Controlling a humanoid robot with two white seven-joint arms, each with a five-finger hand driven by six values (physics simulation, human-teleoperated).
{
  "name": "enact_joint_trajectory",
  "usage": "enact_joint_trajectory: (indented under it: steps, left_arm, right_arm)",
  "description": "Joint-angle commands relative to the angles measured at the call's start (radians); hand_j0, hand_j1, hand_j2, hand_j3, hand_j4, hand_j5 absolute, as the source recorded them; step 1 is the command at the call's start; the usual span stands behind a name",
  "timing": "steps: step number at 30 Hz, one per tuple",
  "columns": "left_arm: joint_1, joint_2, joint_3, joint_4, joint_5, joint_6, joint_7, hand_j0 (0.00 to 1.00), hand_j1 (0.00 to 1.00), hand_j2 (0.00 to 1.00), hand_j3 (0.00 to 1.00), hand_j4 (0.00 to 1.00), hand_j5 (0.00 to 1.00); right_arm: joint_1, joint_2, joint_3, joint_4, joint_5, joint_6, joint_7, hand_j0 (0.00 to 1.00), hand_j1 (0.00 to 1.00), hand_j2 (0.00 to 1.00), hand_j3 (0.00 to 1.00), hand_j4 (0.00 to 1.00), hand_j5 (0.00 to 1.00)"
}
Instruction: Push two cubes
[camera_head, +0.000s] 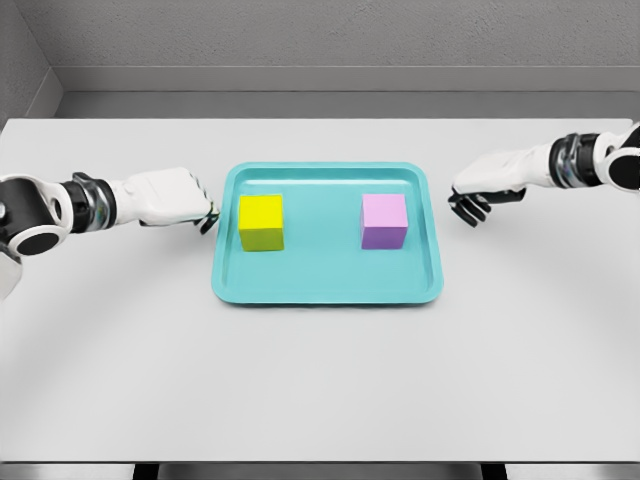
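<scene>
— Grey walls at the back, and a plain white desk (320, 390) filling most of the view. What sits on it?

— One shallow turquoise plastic tray (327, 288) with a raised rim, near the middle of the desk. Two things lie inside it: a yellow cube (261, 222) in the left half and a lilac cube (384, 221) in the right half. They are well apart from each other, each resting flat on the tray floor, both towards the far side.

— And the hands?

— The left hand (172, 197) lies just outside the tray's left rim, level with the yellow cube, fingers curled in and holding nothing. The right hand (484, 186) hovers just beyond the tray's right rim, fingers bent loosely downward, dark fingertips showing, also holding nothing.

— Is either one touching a cube?

— No, the rim stands between each hand and its nearer cube.
</scene>
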Motion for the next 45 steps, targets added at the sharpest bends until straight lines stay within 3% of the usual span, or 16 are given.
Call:
enact_joint_trajectory:
  steps: [1, 13, 45]
  left_arm:
    - [0.000, -0.018, -0.001, 0.029, 0.002, 0.002, 0.000, 0.40, 0.40, 0.40, 0.40, 0.40, 0.40]
    - [-0.006, -0.034, -0.018, -0.008, 0.005, 0.002, 0.000, 0.40, 0.40, 0.40, 0.40, 0.40, 0.40]
    - [-0.032, -0.067, -0.024, 0.072, -0.004, 0.002, 0.000, 0.40, 0.40, 0.40, 0.40, 0.40, 0.40]
  right_arm:
    - [-0.002, 0.023, 0.047, -0.011, -0.002, 0.003, 0.000, 0.13, 0.13, 0.13, 0.13, 0.13, 0.13]
    - [-0.014, 0.060, 0.073, -0.008, -0.002, 0.010, 0.000, 0.13, 0.13, 0.13, 0.13, 0.13, 0.13]
    - [-0.046, 0.127, 0.162, 0.017, -0.004, 0.062, 0.000, 0.13, 0.13, 0.13, 0.13, 0.13, 0.13]
